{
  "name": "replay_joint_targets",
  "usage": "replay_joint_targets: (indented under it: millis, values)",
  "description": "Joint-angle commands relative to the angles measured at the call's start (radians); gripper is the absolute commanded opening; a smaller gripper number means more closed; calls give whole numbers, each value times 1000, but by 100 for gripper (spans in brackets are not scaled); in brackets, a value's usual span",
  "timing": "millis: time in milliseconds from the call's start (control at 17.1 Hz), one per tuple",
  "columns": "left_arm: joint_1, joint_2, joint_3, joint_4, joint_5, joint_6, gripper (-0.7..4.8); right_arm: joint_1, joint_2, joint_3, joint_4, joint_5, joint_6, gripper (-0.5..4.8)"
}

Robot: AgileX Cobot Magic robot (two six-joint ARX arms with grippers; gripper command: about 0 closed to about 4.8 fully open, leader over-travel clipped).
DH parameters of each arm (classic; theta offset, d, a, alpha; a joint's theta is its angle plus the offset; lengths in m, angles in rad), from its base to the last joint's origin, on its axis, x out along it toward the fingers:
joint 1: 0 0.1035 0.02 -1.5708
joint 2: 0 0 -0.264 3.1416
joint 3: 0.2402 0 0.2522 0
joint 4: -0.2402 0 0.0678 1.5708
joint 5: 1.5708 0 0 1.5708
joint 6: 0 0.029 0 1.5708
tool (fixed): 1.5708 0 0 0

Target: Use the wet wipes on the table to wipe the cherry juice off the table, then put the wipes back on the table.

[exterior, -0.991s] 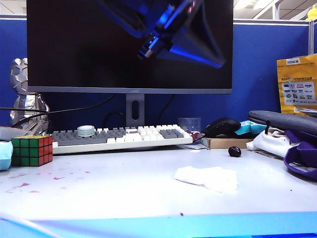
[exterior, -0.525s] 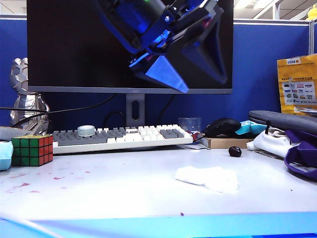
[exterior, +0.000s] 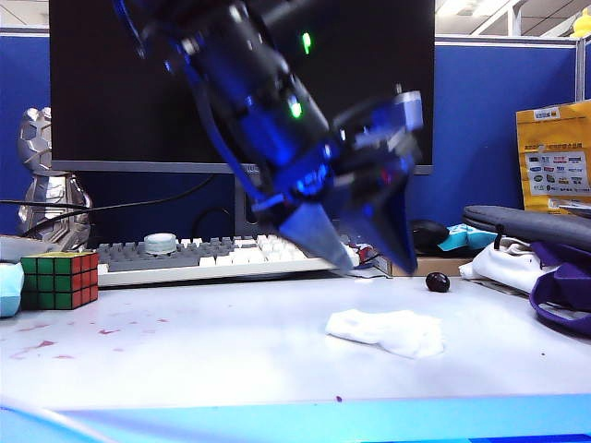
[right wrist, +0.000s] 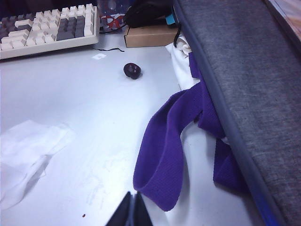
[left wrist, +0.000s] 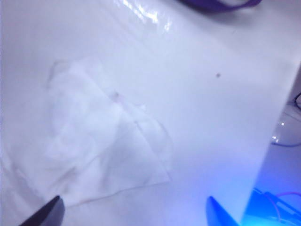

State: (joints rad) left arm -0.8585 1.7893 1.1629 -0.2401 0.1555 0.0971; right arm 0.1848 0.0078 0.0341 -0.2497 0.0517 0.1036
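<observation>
We saw the wet wipes (exterior: pixel 386 331) lying on the table (exterior: pixel 231 360), right of the cherry juice (exterior: pixel 37 347), before the keyboard (exterior: pixel 222 257), the left gripper (exterior: pixel 369 263) above them.

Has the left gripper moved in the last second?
Yes. The left gripper, jaws open, has come down from the monitor to just above the wet wipes.

Ahead of me, a grey-and-white keyboard (exterior: pixel 185 256) sits below a dark monitor (exterior: pixel 111 83). A multicoloured Rubik's cube (exterior: pixel 59 280) stands beside it; a dark glossy cherry (exterior: pixel 438 281) lies near purple fabric straps (right wrist: pixel 164 146).
</observation>
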Motion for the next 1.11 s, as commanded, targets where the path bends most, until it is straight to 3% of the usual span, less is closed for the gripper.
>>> replay_joint_targets:
  millis: [58, 233, 467, 700, 1108]
  values:
    - [-3, 12, 29, 61, 2, 0, 398, 0, 0, -2, 8, -2, -2, 0]
    - [-3, 80, 167, 45, 6, 0, 397, 0, 0, -2, 9, -2, -2, 0]
    - [-4, 137, 293, -130, -8, 1, 395, 0, 0, -2, 8, -2, -2, 0]
    - [-4, 137, 304, -262, -65, 2, 395, 0, 0, -2, 8, -2, -2, 0]
    - [-4, 209, 304, -251, -34, 11, 394, 0, 0, -2, 8, -2, -2, 0]
